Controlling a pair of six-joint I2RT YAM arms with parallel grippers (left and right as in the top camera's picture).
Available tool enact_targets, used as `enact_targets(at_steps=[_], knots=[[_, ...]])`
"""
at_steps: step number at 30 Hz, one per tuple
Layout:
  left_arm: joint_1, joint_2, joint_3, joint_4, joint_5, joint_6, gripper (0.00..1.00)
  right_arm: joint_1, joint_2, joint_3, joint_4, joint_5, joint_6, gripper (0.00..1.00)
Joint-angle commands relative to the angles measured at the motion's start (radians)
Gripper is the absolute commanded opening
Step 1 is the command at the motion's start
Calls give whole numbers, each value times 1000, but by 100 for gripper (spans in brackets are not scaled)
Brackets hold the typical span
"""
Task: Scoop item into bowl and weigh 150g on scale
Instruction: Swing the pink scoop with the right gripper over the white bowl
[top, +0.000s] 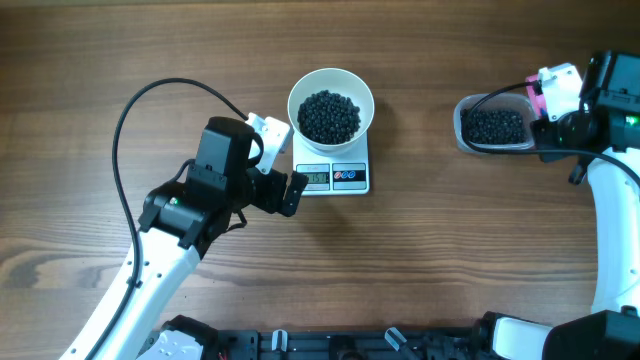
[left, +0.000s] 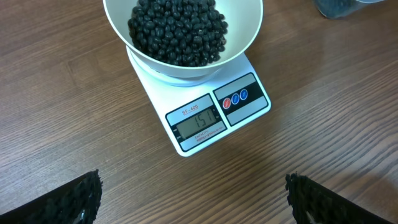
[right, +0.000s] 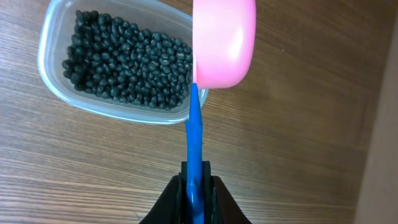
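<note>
The left jaws stand spread wide and empty above the tabletop (left: 186, 193). Just ahead of them sits the scale (left: 217, 118), carrying the white bowl (left: 186, 70) heaped with black beans (left: 177, 28). The right jaws pinch the blue handle (right: 194, 137) of the pink scoop (right: 224, 43), whose head lies straight ahead of them, at the right edge of the clear tub (right: 43, 59) holding more beans

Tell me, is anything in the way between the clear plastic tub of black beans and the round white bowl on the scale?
Nothing visible. Only bare wooden table lies between the clear plastic tub and the round white bowl on the flat white scale.
</note>
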Motion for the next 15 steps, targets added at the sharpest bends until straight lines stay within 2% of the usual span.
enact_targets(at_steps=[1,4,9,15], knots=[[-5,2,-5,3,15,1,100,29,-2,6,11,21,-28,4],[-5,2,-5,3,15,1,100,38,-2,6,39,-102,65,4],[-5,2,-5,3,16,2,100,38,-1,6,143,-546,232,4],[-5,2,-5,3,15,2,100,38,31,6,396,-858,612,4]])
